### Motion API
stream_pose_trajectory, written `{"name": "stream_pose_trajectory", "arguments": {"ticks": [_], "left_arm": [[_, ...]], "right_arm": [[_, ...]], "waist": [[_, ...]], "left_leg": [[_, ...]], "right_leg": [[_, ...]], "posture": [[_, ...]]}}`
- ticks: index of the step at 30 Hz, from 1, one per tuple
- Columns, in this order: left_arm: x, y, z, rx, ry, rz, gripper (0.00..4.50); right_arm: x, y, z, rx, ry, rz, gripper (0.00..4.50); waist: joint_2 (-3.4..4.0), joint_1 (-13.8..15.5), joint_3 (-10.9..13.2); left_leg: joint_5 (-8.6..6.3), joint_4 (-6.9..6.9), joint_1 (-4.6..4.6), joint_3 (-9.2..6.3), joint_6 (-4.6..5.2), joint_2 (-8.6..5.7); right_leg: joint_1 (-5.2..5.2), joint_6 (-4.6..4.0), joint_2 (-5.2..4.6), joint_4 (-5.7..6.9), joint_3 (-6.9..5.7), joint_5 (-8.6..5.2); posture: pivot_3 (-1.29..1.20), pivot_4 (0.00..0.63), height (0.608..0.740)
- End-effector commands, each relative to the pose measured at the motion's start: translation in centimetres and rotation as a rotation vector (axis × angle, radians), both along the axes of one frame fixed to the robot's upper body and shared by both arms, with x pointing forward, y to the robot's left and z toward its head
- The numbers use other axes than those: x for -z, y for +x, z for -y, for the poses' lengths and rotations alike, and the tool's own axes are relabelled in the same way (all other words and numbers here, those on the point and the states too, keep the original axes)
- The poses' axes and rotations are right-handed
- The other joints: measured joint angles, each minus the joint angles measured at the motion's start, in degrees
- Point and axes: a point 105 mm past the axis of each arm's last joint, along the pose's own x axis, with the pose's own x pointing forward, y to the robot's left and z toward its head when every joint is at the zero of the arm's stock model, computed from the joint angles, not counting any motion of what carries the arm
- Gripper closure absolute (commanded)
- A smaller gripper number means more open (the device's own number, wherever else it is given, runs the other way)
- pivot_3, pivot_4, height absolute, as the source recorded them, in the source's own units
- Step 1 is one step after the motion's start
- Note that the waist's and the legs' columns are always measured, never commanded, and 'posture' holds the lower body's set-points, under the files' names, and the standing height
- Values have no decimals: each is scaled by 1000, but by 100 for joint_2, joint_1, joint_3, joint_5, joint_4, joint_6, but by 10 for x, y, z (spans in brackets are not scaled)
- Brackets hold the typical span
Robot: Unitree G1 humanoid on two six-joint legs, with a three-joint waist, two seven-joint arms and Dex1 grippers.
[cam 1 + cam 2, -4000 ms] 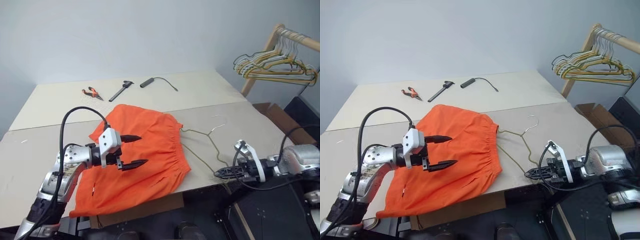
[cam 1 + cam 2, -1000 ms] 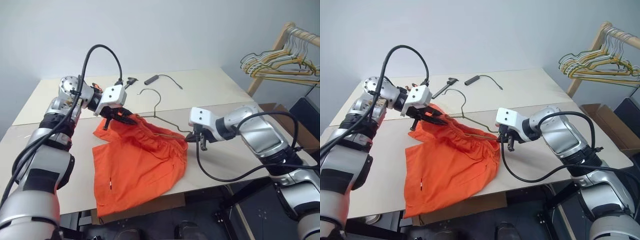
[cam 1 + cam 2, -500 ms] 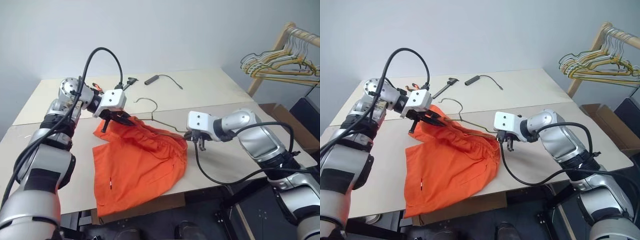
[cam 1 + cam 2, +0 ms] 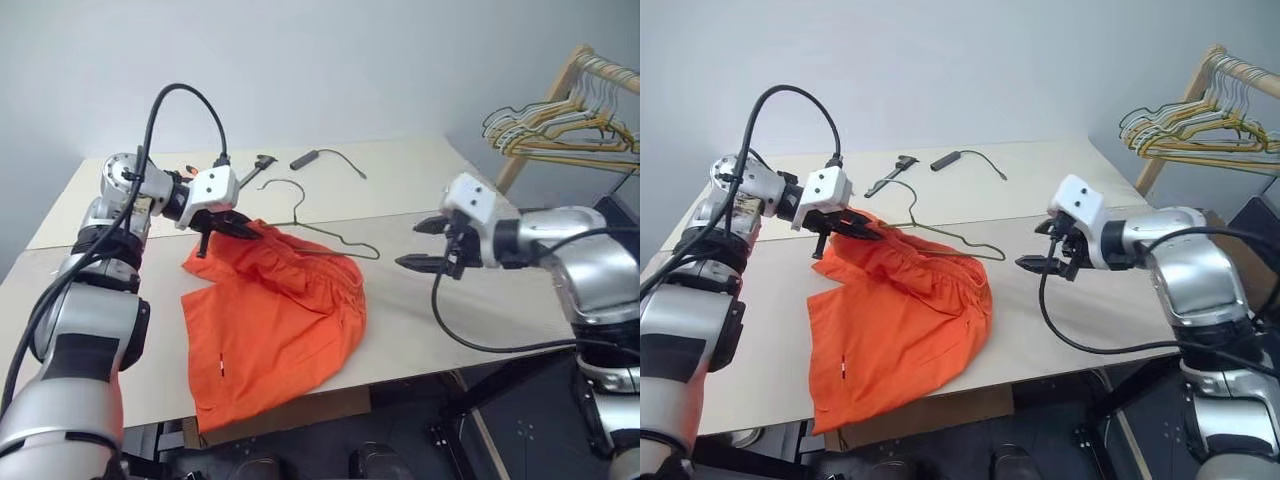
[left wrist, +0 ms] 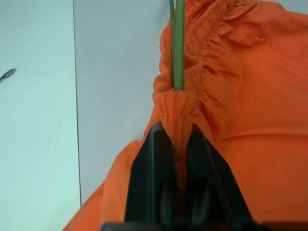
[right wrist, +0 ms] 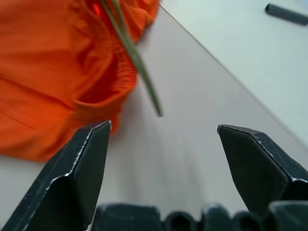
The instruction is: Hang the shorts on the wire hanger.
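The left hand [image 5: 175, 139] pinches the shorts' [image 4: 275, 310] waistband, hanger [image 4: 320, 235] threaded through it; the right hand [image 4: 428, 245] gapes wide beside the shorts, above the desk [image 4: 480, 310].

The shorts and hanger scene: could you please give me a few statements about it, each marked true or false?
1. The left gripper is shut on the waistband of the shorts. True.
2. The right gripper is clamped on the wire hanger. False: its jaws are wide open and apart from the hanger.
3. The hanger's hook points up, above the table. True.
4. The shorts lie flat on the table. False: the waistband end is lifted at the left gripper, the rest drapes down to the table.
5. A cluster of hangers hangs on a wooden rack to the robot's right. True.
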Motion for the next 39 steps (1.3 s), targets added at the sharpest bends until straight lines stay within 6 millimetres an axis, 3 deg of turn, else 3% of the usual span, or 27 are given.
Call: {"name": "stream_pose_trajectory", "arguments": {"ticks": [1,5,10,13,19,24,31,39], "left_arm": [[-22,3,2,3,-27,78,4500],[-22,3,1,1,-28,78,4500],[-21,3,-1,-1,-27,78,4500],[-21,3,-1,-4,-30,79,4500],[-22,1,-4,-6,-34,77,4500],[-24,-3,-12,1,-46,72,4500],[-27,-13,-17,46,-31,93,4500],[-31,-20,-14,85,-85,94,4500]], "right_arm": [[21,-9,-20,26,53,-75,300],[54,-5,-40,111,76,-155,300],[73,-1,-57,153,107,-198,300],[76,1,-60,173,139,-223,806],[82,14,-55,272,176,-251,2774],[74,23,-38,324,221,-250,4468],[44,28,-9,260,375,-290,4468],[48,38,9,225,287,-314,4468]], "waist": [[-1,-30,0],[-1,-110,0],[-2,-133,0],[-2,-127,0],[-2,-132,0],[-2,-134,0],[-2,-130,0],[-2,-125,0]], "left_leg": [[-1,5,1,0,1,0],[-1,32,3,0,1,0],[-1,43,10,-4,1,-1],[-1,42,6,-7,1,-1],[-1,43,1,-7,2,-2],[-1,43,3,-9,2,-2],[-1,41,6,-26,2,-1],[-3,41,13,-24,5,-1]], "right_leg": [[0,0,0,5,0,0],[-3,0,-1,49,7,-1],[0,-1,-2,71,11,0],[-1,-1,-1,70,10,0],[-2,0,-2,65,12,0],[-2,0,-2,66,11,0],[-2,0,-1,67,16,0],[-1,1,-2,71,24,0]], "posture": [[-34,0,740],[-29,0,740],[-23,0,740],[-21,0,740],[-13,0,740],[-13,0,740],[1,0,740],[0,0,740]]}}
